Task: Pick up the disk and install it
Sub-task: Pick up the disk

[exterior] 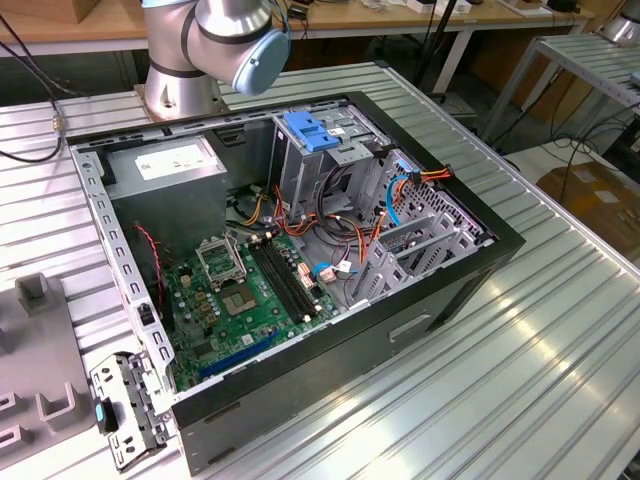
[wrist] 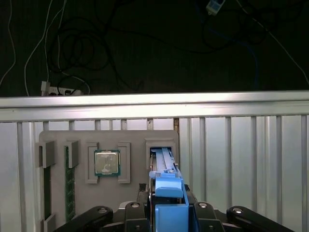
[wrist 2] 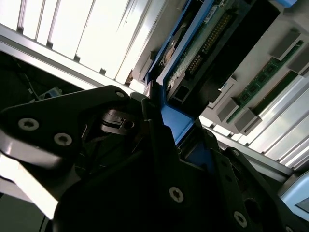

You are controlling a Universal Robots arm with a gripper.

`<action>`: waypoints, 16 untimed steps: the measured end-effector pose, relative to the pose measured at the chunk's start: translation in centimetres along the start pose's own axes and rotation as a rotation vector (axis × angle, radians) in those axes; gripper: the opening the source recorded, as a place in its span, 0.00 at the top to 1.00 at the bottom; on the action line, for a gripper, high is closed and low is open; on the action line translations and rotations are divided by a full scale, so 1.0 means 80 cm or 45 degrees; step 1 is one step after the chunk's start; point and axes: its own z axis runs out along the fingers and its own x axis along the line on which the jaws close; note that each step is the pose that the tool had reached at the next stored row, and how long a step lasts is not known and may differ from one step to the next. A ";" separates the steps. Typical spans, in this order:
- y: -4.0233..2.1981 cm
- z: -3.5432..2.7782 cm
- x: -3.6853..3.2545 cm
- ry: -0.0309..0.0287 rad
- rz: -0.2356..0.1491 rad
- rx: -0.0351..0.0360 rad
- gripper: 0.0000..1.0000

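- An open computer case (exterior: 300,390) lies on its side on a ribbed metal table (exterior: 520,380), in the middle of the exterior view.
- Inside it are a green circuit board (exterior: 250,290), a tangle of red, orange and blue wires (exterior: 330,215), and a metal cage (exterior: 335,175) with a blue handle (exterior: 308,132) on top.
- The robot arm (exterior: 215,40) stands behind the case, at the upper part of the exterior view's left.
- A grey tray (wrist: 135,137) rests on the table; it holds a processor chip (wrist: 106,162) and memory sticks (wrist: 70,183).
- Loose cables (wrist: 72,53) lie on the dark floor beyond the table edge.
- The disk (wrist: 169,186) stands on edge in a tray slot just beside the processor chip.
- The disk has a bright blue frame; the second wrist view shows its dark body, a green board and a row of connector pins (wrist 2: 203,43).
- The gripper (wrist: 169,215) has its jaws narrow, clamped on both sides of the blue frame.
- A white label (exterior: 175,158) sits on the grey box in the case; its print cannot be made out.
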 end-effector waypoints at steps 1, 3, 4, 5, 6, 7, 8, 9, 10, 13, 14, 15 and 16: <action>0.0000 -0.0010 0.0000 0.0000 0.000 0.0001 0.63; 0.0000 -0.0037 0.0000 0.0000 0.000 0.0001 0.63; 0.0000 -0.0047 0.0000 -0.0001 0.000 0.0001 0.63; 0.0000 -0.0065 0.0000 -0.0001 0.000 0.0002 0.63; 0.0000 -0.0085 0.0000 0.0000 0.000 0.0000 0.63; 0.0000 -0.0110 0.0000 -0.0002 0.000 0.0002 0.63; -0.0001 -0.0128 0.0000 0.0000 0.000 0.0000 0.63; -0.0001 -0.0147 -0.0001 0.0000 0.000 0.0000 0.63; -0.0001 -0.0158 -0.0001 0.0000 0.000 0.0000 0.63; -0.0001 -0.0216 -0.0001 -0.0001 0.000 0.0001 0.63; -0.0001 -0.0231 -0.0001 -0.0001 0.000 0.0001 0.63; -0.0001 -0.0258 -0.0001 -0.0001 0.000 0.0001 0.63; -0.0002 -0.0280 -0.0001 0.0000 0.000 0.0001 0.63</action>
